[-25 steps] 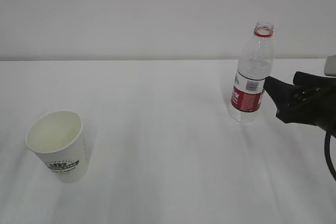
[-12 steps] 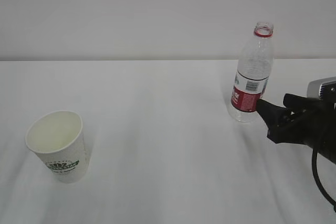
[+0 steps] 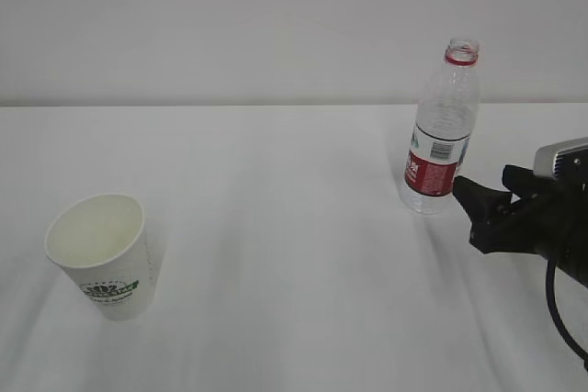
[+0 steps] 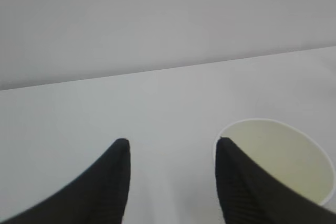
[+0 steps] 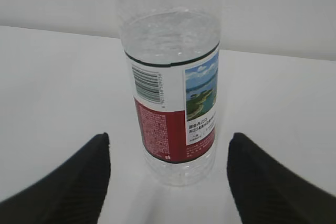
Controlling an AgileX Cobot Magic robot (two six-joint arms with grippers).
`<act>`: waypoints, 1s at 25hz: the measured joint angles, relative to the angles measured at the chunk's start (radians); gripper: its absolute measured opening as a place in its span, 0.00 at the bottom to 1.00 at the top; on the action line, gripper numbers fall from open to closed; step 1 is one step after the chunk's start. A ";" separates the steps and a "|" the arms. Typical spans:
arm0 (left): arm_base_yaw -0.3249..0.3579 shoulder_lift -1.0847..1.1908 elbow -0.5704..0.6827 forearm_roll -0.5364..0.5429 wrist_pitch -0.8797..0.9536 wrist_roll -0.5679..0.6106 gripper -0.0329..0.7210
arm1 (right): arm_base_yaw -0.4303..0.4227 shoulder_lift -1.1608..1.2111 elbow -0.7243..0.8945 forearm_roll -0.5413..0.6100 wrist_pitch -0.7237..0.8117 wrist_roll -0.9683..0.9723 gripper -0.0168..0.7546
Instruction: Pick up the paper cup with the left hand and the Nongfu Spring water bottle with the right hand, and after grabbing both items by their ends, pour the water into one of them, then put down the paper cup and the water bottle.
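Your right hand (image 5: 168, 182) had its jaws spread, the Nongfu Spring water bottle (image 5: 170, 93) upright on the desk (image 3: 294, 227) between them, ungripped; thin and crushable, best taken low. Your left hand (image 4: 170, 177), jaws apart, hovered beside the light, easily dented paper cup (image 4: 278, 161).

No text legible, paper cup (image 3: 103, 256) logo and water bottle (image 5: 173, 95) label print too small

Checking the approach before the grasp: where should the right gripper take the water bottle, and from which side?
Probably the labelled lower body of the water bottle, approached level from the right gripper's side. It stands upright and capless between the open fingers, and the label band looks straight-walled.
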 joint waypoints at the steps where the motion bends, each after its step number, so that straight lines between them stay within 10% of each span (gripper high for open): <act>1: 0.000 0.000 0.000 0.000 0.000 -0.002 0.55 | 0.000 0.000 0.000 0.000 -0.002 -0.003 0.71; 25: 0.000 0.000 0.000 0.045 -0.016 -0.044 0.55 | 0.000 0.159 -0.109 0.009 -0.008 -0.007 0.86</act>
